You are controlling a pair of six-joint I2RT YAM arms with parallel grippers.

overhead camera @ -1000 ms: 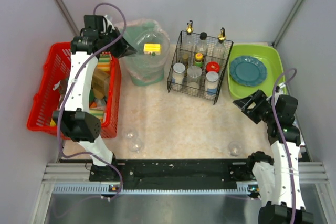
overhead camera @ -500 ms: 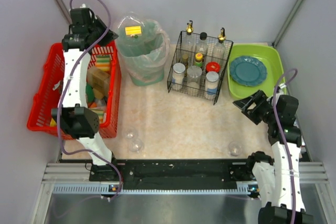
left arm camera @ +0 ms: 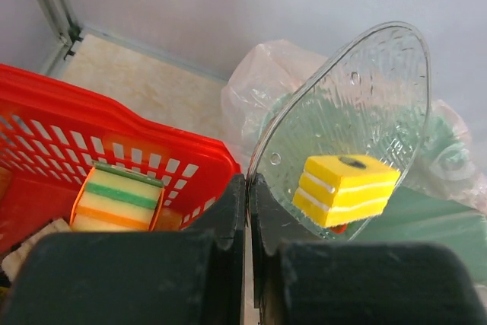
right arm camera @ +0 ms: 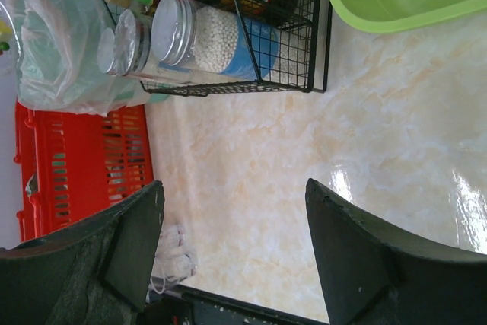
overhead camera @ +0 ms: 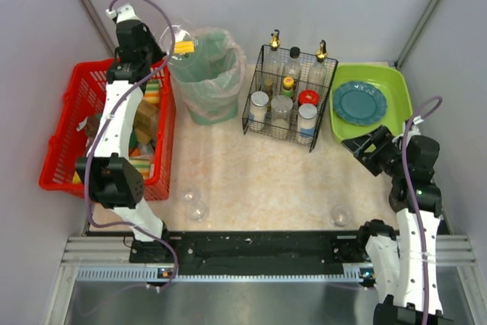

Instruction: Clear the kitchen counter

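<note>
Since a second ago the left hand (left arm camera: 247, 192) has drawn back from over the middle of the bagged bin (overhead camera: 205, 81) to its far-left rim, and the right hand (right arm camera: 236, 249) has shifted slightly toward the green tub (overhead camera: 373, 123). Now the left hand's fingers are pressed together on the edge of a clear plastic shell (left arm camera: 358, 104), which stands up ahead of the fingertips. A yellow block with white layers (left arm camera: 344, 188) sits against the shell's inner face, just ahead and to the right of the hand. The bin's crumpled bag lies beyond and below the shell. Below and to the left of this hand is the red basket (left arm camera: 114, 127), with a striped yellow, green and orange sponge (left arm camera: 118, 199) inside it. The right hand has its fingers spread wide with nothing between them, and it hovers above the tabletop (right arm camera: 380, 112), whose pale marbled surface spreads beneath and ahead of it. Further ahead of that hand stands the wire rack (right arm camera: 259, 28) of jars and bottles, and the green tub is just beside it. A small clear item (overhead camera: 340, 216) rests on the tabletop behind the right hand, toward the arm bases.
</note>
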